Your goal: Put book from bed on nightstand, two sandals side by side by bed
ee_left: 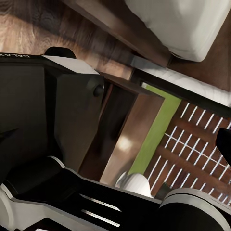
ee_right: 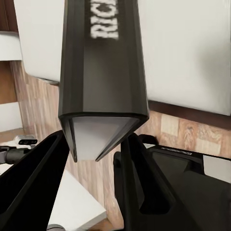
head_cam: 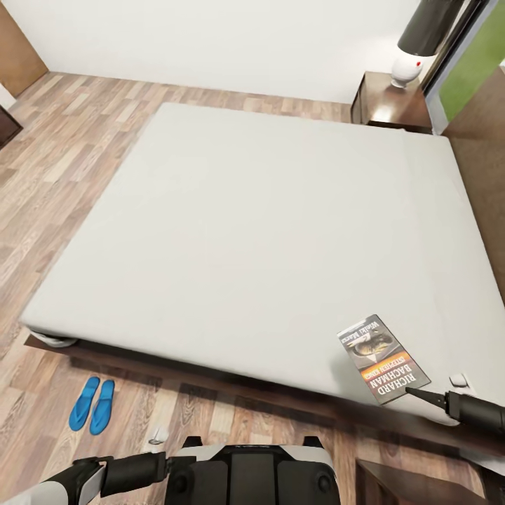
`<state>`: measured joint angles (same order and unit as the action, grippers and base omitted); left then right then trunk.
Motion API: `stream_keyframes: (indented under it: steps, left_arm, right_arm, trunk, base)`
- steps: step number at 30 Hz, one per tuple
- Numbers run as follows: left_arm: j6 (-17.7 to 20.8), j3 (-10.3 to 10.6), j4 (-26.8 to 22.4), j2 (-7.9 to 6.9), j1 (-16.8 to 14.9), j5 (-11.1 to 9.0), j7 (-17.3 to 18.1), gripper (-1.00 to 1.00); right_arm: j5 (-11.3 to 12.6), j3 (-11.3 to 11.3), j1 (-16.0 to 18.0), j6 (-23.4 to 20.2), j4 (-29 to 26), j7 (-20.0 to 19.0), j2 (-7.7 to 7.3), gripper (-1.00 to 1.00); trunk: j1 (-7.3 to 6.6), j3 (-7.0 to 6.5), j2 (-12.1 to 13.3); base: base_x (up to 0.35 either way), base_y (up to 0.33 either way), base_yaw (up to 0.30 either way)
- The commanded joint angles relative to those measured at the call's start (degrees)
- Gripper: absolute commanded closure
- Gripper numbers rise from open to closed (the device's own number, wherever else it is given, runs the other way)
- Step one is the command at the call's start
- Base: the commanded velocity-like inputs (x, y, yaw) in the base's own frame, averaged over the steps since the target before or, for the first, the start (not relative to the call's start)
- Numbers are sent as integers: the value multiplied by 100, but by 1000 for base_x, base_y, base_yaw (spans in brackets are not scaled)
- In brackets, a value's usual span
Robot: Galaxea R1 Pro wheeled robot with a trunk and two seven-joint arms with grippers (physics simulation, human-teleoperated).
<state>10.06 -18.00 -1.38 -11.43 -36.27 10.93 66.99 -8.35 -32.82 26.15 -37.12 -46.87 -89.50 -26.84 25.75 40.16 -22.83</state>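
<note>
The book (head_cam: 384, 358) is held up in my right gripper above the close right part of the bed (head_cam: 252, 231), its "RICHARD" lettering facing me. My right gripper (head_cam: 410, 392) reaches in from the right and its tip holds the book's near corner. In the right wrist view the book (ee_right: 103, 72) points away from the camera, and the black fingers (ee_right: 41, 183) grip either side of its near end. The two sandals (head_cam: 92, 405) rest side by side on the floor beside the bed's left corner. My left gripper (head_cam: 179, 463) is tucked low against my base, its fingers unclear.
One nightstand (head_cam: 393, 105) carrying a white lamp (head_cam: 410, 70) stands beyond the bed at the far right, by the window. Another nightstand (head_cam: 414, 484) is close at my right. A small white object (head_cam: 158, 436) lies on the plank floor near my base.
</note>
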Motion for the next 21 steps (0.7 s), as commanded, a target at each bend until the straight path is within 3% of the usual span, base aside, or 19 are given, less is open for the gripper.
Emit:
stream_keyframes:
  steps: [1, 21]
  left_arm:
    - [58, -49, -3, 0, -3, 49, 23, -100]
    - [58, -47, -3, 0, -3, 49, 25, -100]
  right_arm:
    - [-56, -22, 4, -59, -6, -50, 4, 100]
    - [-62, -22, 4, -59, -6, -50, 4, 100]
  trunk:
    - [3, 6, -9]
    - [3, 6, -9]
  base:
    - [0, 0, 294]
    - [0, 0, 294]
